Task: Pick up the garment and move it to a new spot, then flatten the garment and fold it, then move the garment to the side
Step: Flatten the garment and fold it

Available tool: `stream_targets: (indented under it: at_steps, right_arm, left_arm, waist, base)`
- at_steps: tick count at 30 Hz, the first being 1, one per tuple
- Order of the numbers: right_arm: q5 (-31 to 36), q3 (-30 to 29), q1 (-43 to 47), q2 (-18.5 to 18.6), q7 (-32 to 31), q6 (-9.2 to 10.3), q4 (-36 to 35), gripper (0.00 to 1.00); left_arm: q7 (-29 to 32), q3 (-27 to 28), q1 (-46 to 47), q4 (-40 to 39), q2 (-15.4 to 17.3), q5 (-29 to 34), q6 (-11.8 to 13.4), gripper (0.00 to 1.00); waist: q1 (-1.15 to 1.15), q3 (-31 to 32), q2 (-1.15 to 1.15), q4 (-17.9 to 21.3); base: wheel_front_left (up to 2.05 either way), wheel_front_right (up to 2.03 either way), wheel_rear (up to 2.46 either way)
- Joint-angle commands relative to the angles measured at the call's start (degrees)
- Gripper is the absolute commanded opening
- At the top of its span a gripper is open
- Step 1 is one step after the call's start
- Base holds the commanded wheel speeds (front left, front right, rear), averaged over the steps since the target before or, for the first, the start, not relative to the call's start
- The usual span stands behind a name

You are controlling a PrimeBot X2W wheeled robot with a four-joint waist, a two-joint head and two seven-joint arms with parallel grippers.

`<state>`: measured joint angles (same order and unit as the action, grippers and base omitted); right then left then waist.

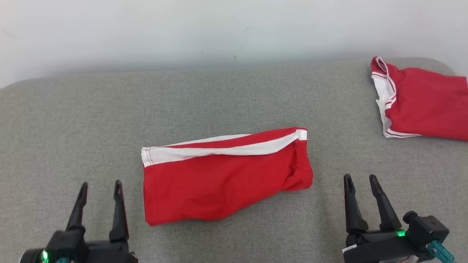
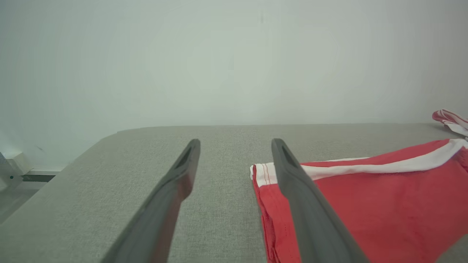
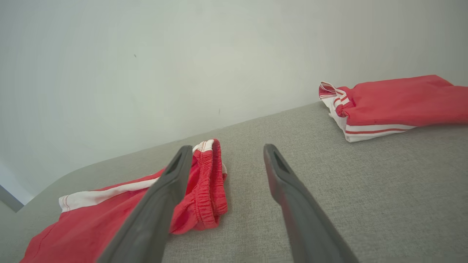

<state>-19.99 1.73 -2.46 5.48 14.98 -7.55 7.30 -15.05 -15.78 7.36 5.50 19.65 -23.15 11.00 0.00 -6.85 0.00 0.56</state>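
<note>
The red garment (image 1: 223, 179) lies between the left gripper (image 1: 101, 183) and right gripper (image 1: 360, 177), both spread wide, empty; another garment (image 1: 427, 106) lies far right.

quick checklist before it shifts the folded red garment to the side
1. left tool open and empty: ok
2. right tool open and empty: ok
3. folded red garment lying flat mid grey surface: ok
4. both tools apart from the garment: ok, grasp not yet made
5. far right corner free for placing: not ok, second red garment lies there
6. lower layers lined up: cannot tell
</note>
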Motion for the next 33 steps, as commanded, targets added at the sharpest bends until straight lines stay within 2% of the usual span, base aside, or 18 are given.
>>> stream_targets:
  at_steps: [1,7,9,10,13,23,28,33]
  right_arm:
    - [0.66,-0.27,0.65,-0.57,0.23,0.17,0.18,1.00]
    - [1.25,-1.27,1.76,-1.49,0.23,0.17,1.15,1.00]
    - [1.64,-1.19,2.44,-1.69,0.23,0.17,1.89,1.00]
    - [1.64,-1.19,2.44,-1.69,0.23,0.17,1.89,1.00]
    - [2.20,-1.10,2.74,-1.87,0.23,0.17,2.54,1.00]
    - [4.13,0.22,-1.32,-1.13,0.23,0.17,6.45,1.00]
    - [5.67,2.47,-7.58,0.26,0.23,0.17,12.37,1.00]
    - [6.28,3.55,-15.27,1.86,0.23,0.17,21.43,1.00]
  left_arm:
    - [-0.14,2.13,-2.34,-0.89,-1.79,1.98,-0.38,1.00]
    - [-0.15,10.08,-7.59,-0.71,-7.87,8.24,-5.01,1.00]
    - [-0.15,12.64,-8.82,0.37,-10.05,10.61,-7.78,1.00]
    - [-0.15,12.64,-8.82,0.37,-10.05,10.61,-7.78,1.00]
    - [-0.15,14.79,-9.58,1.75,-12.13,13.44,-10.93,1.00]
    - [-0.15,19.20,-8.58,3.41,-14.90,16.83,-14.52,1.00]
    - [-0.16,19.76,-7.98,3.58,-15.81,17.71,-15.44,1.00]
    - [-0.16,18.40,-7.16,3.21,-16.52,18.13,-15.62,1.00]
  waist:
    - [0.00,0.56,0.00,-0.40]
    - [0.00,1.63,0.00,-1.08]
    - [0.00,2.17,0.00,-1.43]
    - [0.00,2.17,0.00,-1.43]
    - [0.00,2.59,0.00,-1.89]
    - [0.00,2.52,0.00,-2.62]
    - [0.00,1.89,0.00,-3.61]
    - [0.00,0.85,0.00,-5.77]
  base:
    - [0.00,0.00,0.00]
    - [0.00,0.00,0.00]
    - [0.00,0.00,0.00]
    - [0.00,0.00,0.00]
    - [0.00,0.00,0.00]
    - [0.00,0.00,0.00]
    - [0.00,0.00,0.00]
    - [0.00,0.00,0.00]
